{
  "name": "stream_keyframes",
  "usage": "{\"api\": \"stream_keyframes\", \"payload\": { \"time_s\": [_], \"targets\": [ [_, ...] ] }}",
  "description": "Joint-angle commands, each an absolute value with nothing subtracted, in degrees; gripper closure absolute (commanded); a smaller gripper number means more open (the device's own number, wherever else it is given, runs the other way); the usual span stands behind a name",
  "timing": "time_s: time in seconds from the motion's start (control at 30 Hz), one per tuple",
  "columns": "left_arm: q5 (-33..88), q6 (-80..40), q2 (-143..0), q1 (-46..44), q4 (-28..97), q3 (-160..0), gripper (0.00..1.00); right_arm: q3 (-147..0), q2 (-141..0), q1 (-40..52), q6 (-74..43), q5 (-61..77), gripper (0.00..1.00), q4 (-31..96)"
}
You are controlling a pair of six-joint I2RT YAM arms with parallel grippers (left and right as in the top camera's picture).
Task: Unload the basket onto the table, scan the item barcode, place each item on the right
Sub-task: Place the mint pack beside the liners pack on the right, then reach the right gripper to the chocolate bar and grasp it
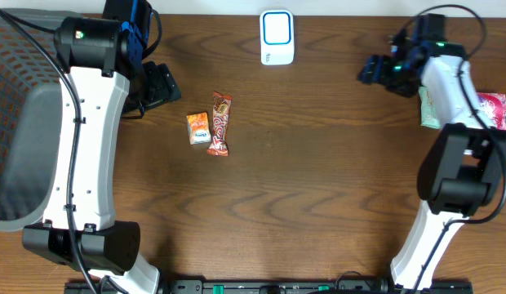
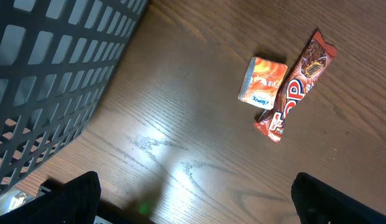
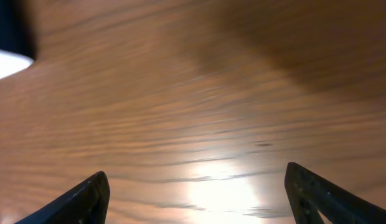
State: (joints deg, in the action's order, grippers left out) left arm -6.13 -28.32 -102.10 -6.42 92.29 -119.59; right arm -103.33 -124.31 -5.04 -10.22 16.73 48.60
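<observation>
Two items lie left of centre on the wooden table: a small orange packet point(image 1: 197, 128) point(image 2: 263, 81) and, touching its right side, a red-brown candy bar point(image 1: 219, 123) point(image 2: 296, 85). A white scanner with a blue ring point(image 1: 277, 37) stands at the far edge. My left gripper point(image 1: 163, 84) point(image 2: 196, 199) hangs open just left of the two items, with only bare wood between its fingers. At the far right, my right gripper point(image 1: 374, 69) point(image 3: 199, 196) is open over bare wood and holds nothing. No barcode shows in any view.
A dark mesh basket point(image 1: 16, 122) point(image 2: 50, 74) fills the left side beside the left arm. A pale green packet point(image 1: 429, 106) and a red-pink packet point(image 1: 496, 110) lie at the right edge, partly under the right arm.
</observation>
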Motion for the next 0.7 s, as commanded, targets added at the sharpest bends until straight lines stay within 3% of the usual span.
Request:
{"api": "stream_keyframes", "payload": {
  "time_s": [0.0,0.13,0.33,0.5,0.67],
  "targets": [
    [-6.5,-28.4,-102.0,-6.4,95.3,-119.8,0.02,-101.9,-123.9,1.2,-10.9,17.8,0.16,49.1],
    [-6.5,-28.4,-102.0,-6.4,95.3,-119.8,0.02,-98.1,-123.9,8.6,-11.8,22.1,0.09,46.0],
    [-6.5,-28.4,-102.0,-6.4,95.3,-119.8,0.02,-88.7,-123.9,22.2,-23.4,31.8,0.06,28.0],
    [-6.5,-28.4,-102.0,-6.4,95.3,-119.8,0.02,-84.2,-124.1,31.1,-40.4,29.4,0.15,12.8],
    [-6.5,-28.4,-102.0,-6.4,95.3,-119.8,0.02,-84.1,-125.3,35.7,-44.3,21.0,0.30,11.3]
  ]
}}
